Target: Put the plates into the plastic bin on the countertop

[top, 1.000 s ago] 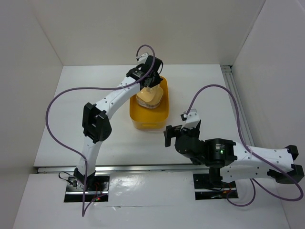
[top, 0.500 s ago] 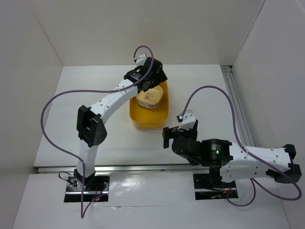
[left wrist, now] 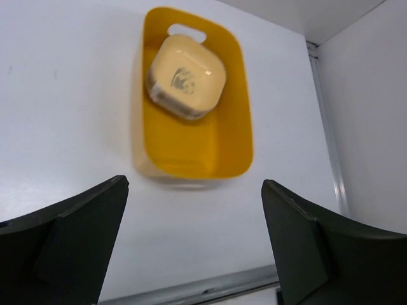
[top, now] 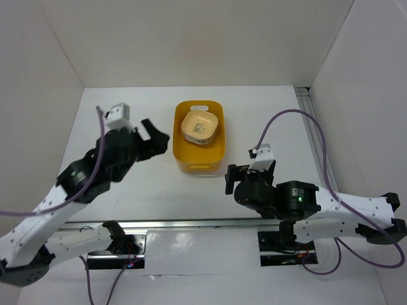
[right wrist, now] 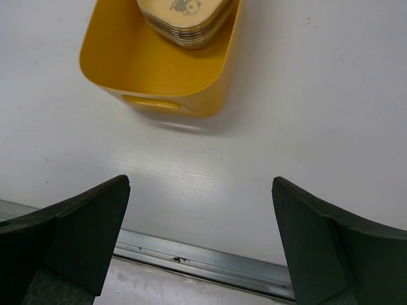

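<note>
The yellow-orange plastic bin (top: pixel 198 159) stands on the white countertop (top: pixel 267 114), near its middle. Inside it, toward the far end, lies a stack of plates (top: pixel 200 126) with a cream one on top showing a small centre print. The left wrist view shows the plates (left wrist: pixel 186 75) in the bin (left wrist: pixel 236 127) from above. In the right wrist view the plates (right wrist: pixel 184 19) sit at the top edge, inside the bin (right wrist: pixel 159 82). My left gripper (top: pixel 156 141) (left wrist: pixel 194 184) hangs open and empty, left of the bin. My right gripper (top: pixel 230 180) (right wrist: pixel 200 181) is open and empty, near the bin's front right.
A metal rail (top: pixel 191 223) runs along the near edge of the countertop and another rail (top: pixel 315 127) along its right side. White walls close in the left, back and right. Purple cables loop above both arms.
My left gripper opened over the bin and let go of the top plate. The arm then pulled back to the near left. The right arm shifted only slightly.
</note>
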Controlling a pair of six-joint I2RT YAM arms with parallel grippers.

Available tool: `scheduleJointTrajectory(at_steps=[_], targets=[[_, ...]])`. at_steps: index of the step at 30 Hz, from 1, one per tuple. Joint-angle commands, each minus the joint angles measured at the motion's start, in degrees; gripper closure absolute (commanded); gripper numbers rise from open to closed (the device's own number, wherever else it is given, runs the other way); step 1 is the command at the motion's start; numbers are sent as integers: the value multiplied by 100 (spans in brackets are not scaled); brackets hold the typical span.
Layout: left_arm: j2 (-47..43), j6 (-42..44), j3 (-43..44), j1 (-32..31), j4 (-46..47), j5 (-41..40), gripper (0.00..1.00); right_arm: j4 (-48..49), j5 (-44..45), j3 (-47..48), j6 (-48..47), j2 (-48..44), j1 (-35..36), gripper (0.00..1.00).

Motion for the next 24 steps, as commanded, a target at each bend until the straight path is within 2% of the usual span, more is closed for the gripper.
scheduleJointTrajectory(at_steps=[1,4,7,10,16,24], targets=[[-1163,400,-1216,-38,-436,160,1,-726,229,219,596,-147,-5,0],[-2146,347,-1545,-38,-936,222,1,-594,71,149,464,-410,-5,0],[-2702,242,-1677,-38,-1402,353,1,-428,-157,-132,342,-726,-5,0],[-2985,102,-1800,-38,-1675,354,1,-427,-289,-282,341,-981,-5,0],[-3652,-30,-1932,-38,-1623,301,1,-445,-658,-343,185,-1245,-5,0],[-3943,-259,-1985,-38,-1746,108,1,-392,-651,-458,122,-1184,-5,0]])
